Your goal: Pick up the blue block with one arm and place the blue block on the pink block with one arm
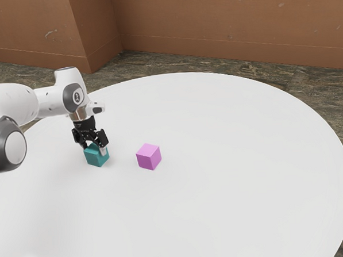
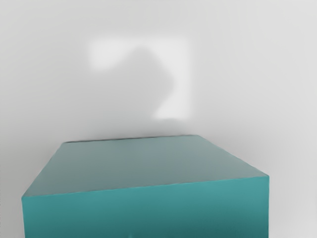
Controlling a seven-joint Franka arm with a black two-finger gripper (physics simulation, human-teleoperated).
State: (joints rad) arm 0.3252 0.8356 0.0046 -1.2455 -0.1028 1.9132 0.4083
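Observation:
The blue block (image 1: 97, 156), teal in colour, rests on the white round table (image 1: 231, 177) toward the exterior view's left. My gripper (image 1: 94, 147) has come straight down over it, with one black finger against each of two opposite sides of the block's upper part, so it is shut on the block. In the wrist view the blue block (image 2: 143, 193) looms large just under my hand, its top face and one side showing. The pink block (image 1: 149, 156) stands on the table a short way toward the exterior view's right of the blue one, apart from it.
The table's rim (image 1: 334, 154) curves along the exterior view's right. Brown walls (image 1: 223, 22) stand behind the table on a dark stone floor. White tabletop (image 2: 247, 74) lies beyond the block in the wrist view, crossed by my hand's shadow.

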